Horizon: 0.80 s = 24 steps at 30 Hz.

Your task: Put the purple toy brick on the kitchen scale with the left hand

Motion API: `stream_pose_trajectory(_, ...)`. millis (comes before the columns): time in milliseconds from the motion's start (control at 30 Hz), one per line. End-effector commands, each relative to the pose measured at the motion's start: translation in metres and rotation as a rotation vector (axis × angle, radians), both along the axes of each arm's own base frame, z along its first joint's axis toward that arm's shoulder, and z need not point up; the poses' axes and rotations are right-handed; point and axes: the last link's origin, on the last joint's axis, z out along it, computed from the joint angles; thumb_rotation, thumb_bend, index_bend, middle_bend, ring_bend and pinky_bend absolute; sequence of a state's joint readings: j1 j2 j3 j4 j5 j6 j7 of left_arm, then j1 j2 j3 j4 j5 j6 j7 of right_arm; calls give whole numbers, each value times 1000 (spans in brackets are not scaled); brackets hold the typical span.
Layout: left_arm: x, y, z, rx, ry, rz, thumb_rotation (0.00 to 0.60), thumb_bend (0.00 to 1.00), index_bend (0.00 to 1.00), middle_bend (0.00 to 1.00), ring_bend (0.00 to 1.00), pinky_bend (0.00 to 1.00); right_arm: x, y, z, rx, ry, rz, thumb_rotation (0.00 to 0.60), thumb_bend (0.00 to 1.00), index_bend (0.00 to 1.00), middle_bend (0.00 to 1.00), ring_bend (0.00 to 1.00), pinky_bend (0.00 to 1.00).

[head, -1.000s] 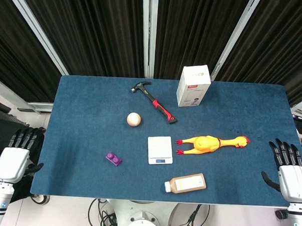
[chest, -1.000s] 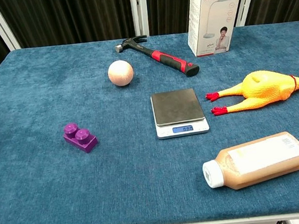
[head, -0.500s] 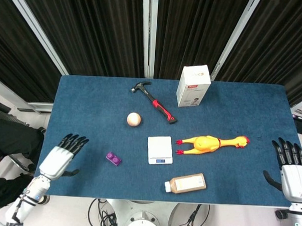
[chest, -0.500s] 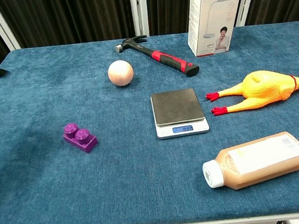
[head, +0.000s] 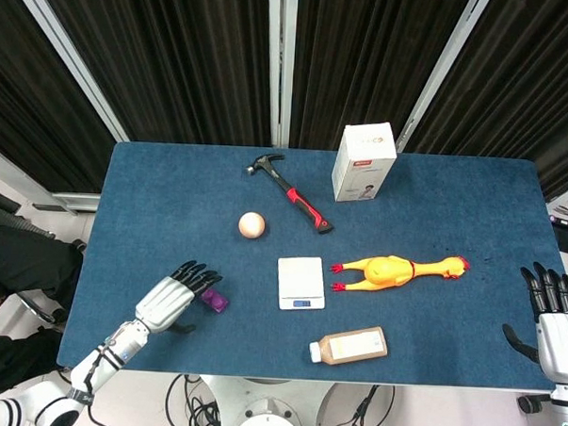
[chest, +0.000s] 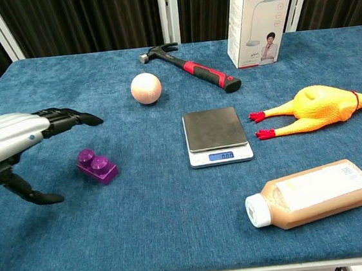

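Note:
The purple toy brick (chest: 97, 167) (head: 214, 301) lies on the blue table, left of the kitchen scale (chest: 215, 136) (head: 301, 283). My left hand (chest: 20, 143) (head: 174, 300) hovers just left of the brick, fingers spread and stretched above it, thumb low beside it, holding nothing. The head view has its fingertips partly covering the brick's left end. My right hand (head: 554, 324) stays over the table's right edge, open and empty. It does not appear in the chest view.
A cream ball (chest: 145, 89) and a hammer (chest: 190, 68) lie behind the scale. A white box (chest: 263, 17) stands at the back. A yellow rubber chicken (chest: 317, 108) lies right of the scale, a bottle (chest: 310, 195) in front of it.
My left hand has swept in from beyond the table's left edge to just beside the brick. My right hand drifted slightly right. The objects have not moved.

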State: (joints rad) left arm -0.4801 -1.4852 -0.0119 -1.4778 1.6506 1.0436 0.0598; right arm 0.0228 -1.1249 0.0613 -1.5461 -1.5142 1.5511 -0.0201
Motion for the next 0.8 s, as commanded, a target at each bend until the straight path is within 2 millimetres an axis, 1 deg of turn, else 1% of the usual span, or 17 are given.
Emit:
stream_pose_trajectory(33, 2, 4, -11, 9, -35, -19, 600, 166, 199, 182, 31, 87, -1, -1, 0, 2, -3, -8, 600, 152, 0, 0, 0, 0)
stream_pose_trajectory(100, 1, 6, -16, 11, -39, -28, 600, 194, 231, 213, 60, 105, -1, -1, 0, 4, -3, -11, 600, 154, 0, 0, 0, 0)
stream_pose_trajectory(200, 1, 7, -21, 10, -35, -34, 600, 238, 249, 225, 73, 136, -2, -1, 0, 7, -1, -23, 600, 157, 0, 0, 0, 0)
stream_pose_trajectory(300, -1, 7, -26, 7, -25, -35, 600, 249, 270, 234, 95, 161, -3, -1, 1, 4, -3, -32, 600, 163, 0, 0, 0, 0)
stream_pose_trajectory(467, -3, 10, -33, -6, -13, -26, 600, 256, 276, 247, 113, 176, -4, -1, 1, 5, -5, -41, 600, 167, 0, 0, 0, 0)
stream_pose_trajectory(533, -2, 11, -34, 1, -12, -32, 600, 260, 292, 275, 147, 208, -5, -1, 2, 3, -4, -41, 600, 168, 0, 0, 0, 0)
stream_pose_trajectory(633, -3, 12, -35, 12, -13, -37, 600, 264, 366, 338, 216, 292, -6, -1, 2, 4, -4, -45, 600, 170, 0, 0, 0, 0)
stream_pose_trajectory(800, -5, 13, -37, 18, -6, -38, 600, 273, 434, 433, 321, 394, -7, -1, 0, 16, -8, -48, 600, 170, 0, 0, 0, 0)
